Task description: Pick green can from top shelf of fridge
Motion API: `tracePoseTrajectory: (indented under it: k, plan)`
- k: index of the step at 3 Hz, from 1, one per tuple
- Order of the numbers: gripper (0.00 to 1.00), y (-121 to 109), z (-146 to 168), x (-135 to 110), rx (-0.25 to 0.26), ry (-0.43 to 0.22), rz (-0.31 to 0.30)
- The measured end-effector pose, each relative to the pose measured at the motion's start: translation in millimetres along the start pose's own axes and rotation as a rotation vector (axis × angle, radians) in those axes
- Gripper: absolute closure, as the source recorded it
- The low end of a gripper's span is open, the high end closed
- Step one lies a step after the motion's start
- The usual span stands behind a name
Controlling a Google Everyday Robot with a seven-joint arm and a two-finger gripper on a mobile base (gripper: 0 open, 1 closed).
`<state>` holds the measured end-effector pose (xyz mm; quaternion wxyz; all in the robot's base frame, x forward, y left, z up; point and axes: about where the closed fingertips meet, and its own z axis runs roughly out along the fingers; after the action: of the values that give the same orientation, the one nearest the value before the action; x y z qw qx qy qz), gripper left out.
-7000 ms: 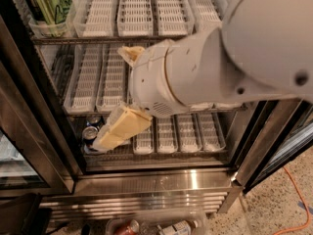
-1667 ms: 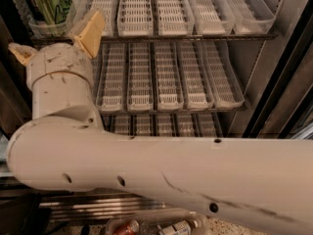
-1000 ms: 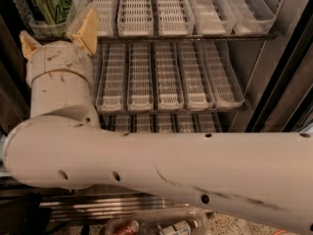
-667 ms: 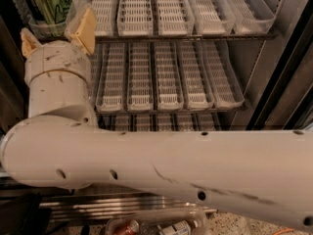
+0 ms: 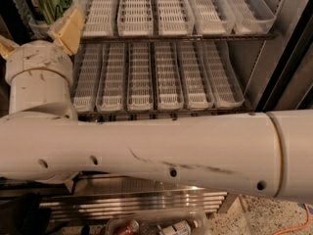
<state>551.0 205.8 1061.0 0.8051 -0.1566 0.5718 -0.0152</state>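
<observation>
The green can [image 5: 48, 0], shiny with black markings, stands at the far left of the top shelf [image 5: 171, 13], in the leftmost white slotted tray. My gripper [image 5: 38, 33] is right below and in front of the can, on the white wrist. It is open: one tan finger [image 5: 70, 29] lies at the can's right lower side, and the other finger [image 5: 6, 46] shows at the left edge. The can's base is partly hidden behind the right finger. The fridge shows its black door frame [image 5: 288, 67] and stainless base [image 5: 146, 202].
My thick white arm [image 5: 161, 151] crosses the whole lower view and hides the lowest rack. A second rack of white trays [image 5: 156, 77] lies under the top shelf. A clear bin with bottles [image 5: 161, 226] sits on the floor by the base.
The gripper rose from the lower rack to the top shelf's left end. In the last second it shifted slightly left, closer under the can.
</observation>
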Motion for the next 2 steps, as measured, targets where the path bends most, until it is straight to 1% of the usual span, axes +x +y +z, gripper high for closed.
tracePoseTrajectory:
  k: [2]
  plan:
    - [0.11, 3.8, 5.0, -1.9, 0.015, -0.009, 0.002]
